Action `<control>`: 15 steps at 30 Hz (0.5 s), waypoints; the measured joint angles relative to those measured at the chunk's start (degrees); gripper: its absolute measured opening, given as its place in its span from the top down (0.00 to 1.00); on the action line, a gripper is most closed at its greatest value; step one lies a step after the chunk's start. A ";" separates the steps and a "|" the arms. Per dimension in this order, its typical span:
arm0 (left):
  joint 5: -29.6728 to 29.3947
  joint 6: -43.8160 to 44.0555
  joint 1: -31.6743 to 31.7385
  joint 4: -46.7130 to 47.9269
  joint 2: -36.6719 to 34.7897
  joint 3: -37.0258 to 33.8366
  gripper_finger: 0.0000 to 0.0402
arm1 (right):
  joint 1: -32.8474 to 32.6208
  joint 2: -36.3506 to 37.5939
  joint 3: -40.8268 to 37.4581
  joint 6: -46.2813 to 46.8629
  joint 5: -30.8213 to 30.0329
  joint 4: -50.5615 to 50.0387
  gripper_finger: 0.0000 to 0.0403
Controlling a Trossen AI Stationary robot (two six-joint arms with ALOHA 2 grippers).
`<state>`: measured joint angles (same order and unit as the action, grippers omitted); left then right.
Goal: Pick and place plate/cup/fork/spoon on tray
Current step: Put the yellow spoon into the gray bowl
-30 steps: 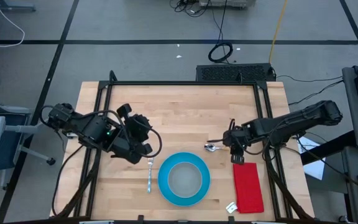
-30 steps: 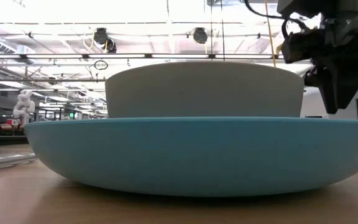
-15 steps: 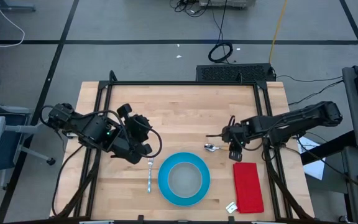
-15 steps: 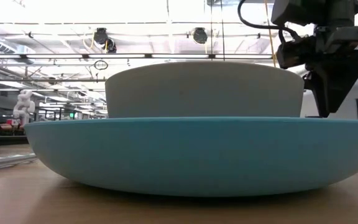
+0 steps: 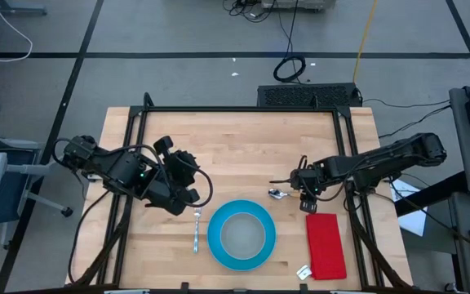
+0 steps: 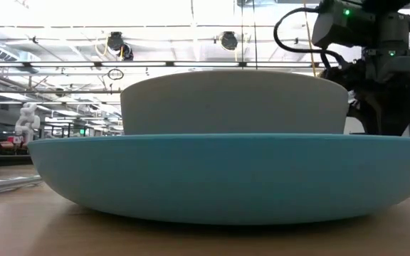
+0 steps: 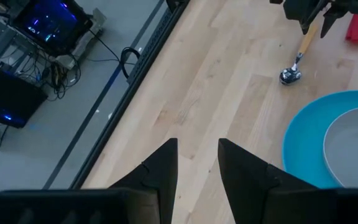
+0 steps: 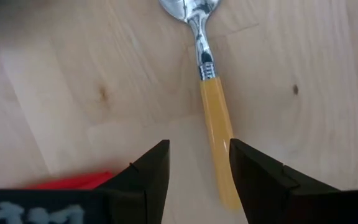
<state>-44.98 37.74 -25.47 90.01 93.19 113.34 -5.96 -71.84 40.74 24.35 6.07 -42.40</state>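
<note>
The blue plate (image 5: 215, 237) lies on the table near the front edge, with the pale-grey cup (image 5: 242, 235) standing in it; both fill the low view (image 6: 219, 178). The silvery fork (image 5: 196, 230) lies flat left of the plate. The orange-handled spoon (image 5: 281, 193) lies flat behind the plate's right side. My right gripper (image 8: 197, 152) is open, low over the spoon's handle (image 8: 216, 124), one finger on each side; I cannot tell whether they touch it. My left gripper (image 7: 197, 146) is open and empty, just behind the fork (image 5: 191, 196).
A red rectangular cloth (image 5: 325, 245) lies right of the plate, close to my right gripper. A small white object (image 5: 303, 272) sits near the front edge. Black frame rails (image 5: 137, 139) run along the table's sides. Bare wood lies behind the plate.
My right gripper has come down toward the table over the spoon's handle and shifted a little toward the table's left edge. The spoon, plate, cup and fork have stayed where they were.
</note>
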 joint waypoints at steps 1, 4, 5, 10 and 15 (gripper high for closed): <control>0.01 -0.01 0.00 0.00 0.00 0.00 0.70 | 0.00 -0.01 -0.43 0.01 0.01 0.40 0.61; 0.01 -0.09 0.00 0.00 0.00 0.00 0.70 | 0.00 0.01 -1.42 0.01 0.00 1.54 0.61; 0.01 -0.11 0.00 0.00 0.00 0.00 0.70 | 0.00 0.01 -1.70 -0.02 0.02 1.61 0.61; 0.01 -0.09 0.00 0.00 0.00 0.00 0.70 | 0.00 0.01 -2.32 -0.28 0.02 2.00 0.61; 0.01 -0.09 0.00 0.00 0.00 0.00 0.70 | 0.02 0.01 -2.45 -1.03 -0.07 2.05 0.61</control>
<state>-44.98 37.65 -25.47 90.02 93.19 113.34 -5.93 -71.83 38.28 23.32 6.00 -40.35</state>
